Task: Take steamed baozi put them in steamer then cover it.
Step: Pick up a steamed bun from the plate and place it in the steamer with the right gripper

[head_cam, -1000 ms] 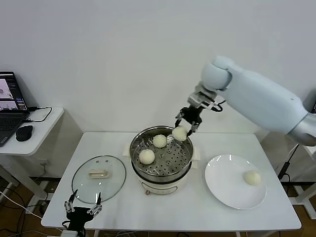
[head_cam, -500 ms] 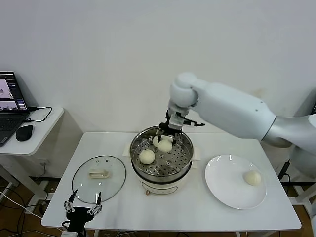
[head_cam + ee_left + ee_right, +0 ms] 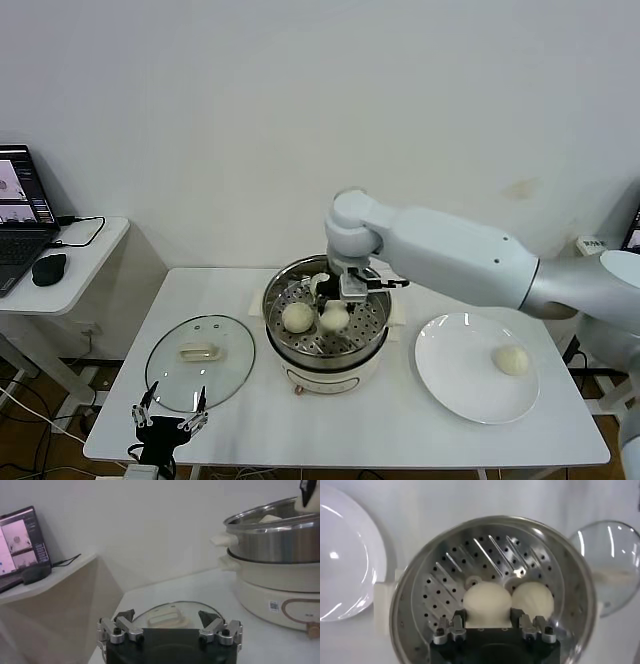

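We see the right gripper [image 3: 335, 308] inside the steamer [image 3: 372, 345], clamped on a baozi [image 3: 487, 597], another bun [image 3: 297, 317] just to its left. Left gripper [image 3: 168, 421] spread wide near the cover [image 3: 200, 360]. Plate [image 3: 450, 375] right.

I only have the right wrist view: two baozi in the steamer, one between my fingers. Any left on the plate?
Observer: Yes, one baozi sits on the white plate, on the side away from the steamer.
Operator: Where is the left gripper?
Observer: The left gripper hangs open at the near left edge of the table, just in front of the cover.
Operator: How does the cover lie?
Observer: Flat on the table, handle up, to the left of the steamer and apart from it.
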Action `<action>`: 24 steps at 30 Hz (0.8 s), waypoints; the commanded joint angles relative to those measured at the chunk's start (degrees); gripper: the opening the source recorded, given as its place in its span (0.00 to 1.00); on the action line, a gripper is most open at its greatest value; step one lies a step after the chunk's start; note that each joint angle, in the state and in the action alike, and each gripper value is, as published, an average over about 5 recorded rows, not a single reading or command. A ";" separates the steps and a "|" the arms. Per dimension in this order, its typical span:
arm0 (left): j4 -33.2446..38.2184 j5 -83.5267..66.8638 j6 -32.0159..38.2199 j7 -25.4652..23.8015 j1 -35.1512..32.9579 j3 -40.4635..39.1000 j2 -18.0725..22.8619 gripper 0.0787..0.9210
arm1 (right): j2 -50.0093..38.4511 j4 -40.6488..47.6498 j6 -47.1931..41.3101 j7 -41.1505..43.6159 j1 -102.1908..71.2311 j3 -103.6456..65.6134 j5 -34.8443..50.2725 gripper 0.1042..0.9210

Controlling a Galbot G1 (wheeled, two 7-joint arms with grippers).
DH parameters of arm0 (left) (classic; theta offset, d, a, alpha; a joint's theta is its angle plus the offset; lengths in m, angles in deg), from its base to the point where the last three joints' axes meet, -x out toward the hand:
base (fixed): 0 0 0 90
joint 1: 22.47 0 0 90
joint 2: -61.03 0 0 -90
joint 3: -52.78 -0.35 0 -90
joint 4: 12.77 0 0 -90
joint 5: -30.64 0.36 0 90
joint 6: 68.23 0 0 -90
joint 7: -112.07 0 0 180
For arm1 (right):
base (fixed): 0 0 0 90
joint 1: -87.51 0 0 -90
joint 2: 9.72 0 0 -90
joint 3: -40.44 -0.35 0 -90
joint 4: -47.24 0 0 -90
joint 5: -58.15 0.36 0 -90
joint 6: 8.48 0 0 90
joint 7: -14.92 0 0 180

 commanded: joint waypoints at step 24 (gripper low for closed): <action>-0.82 -0.62 -0.08 -0.02 0.48 0.03 -0.21 0.88 | 1.43 -2.58 -2.00 0.74 -3.01 1.73 1.14 0.55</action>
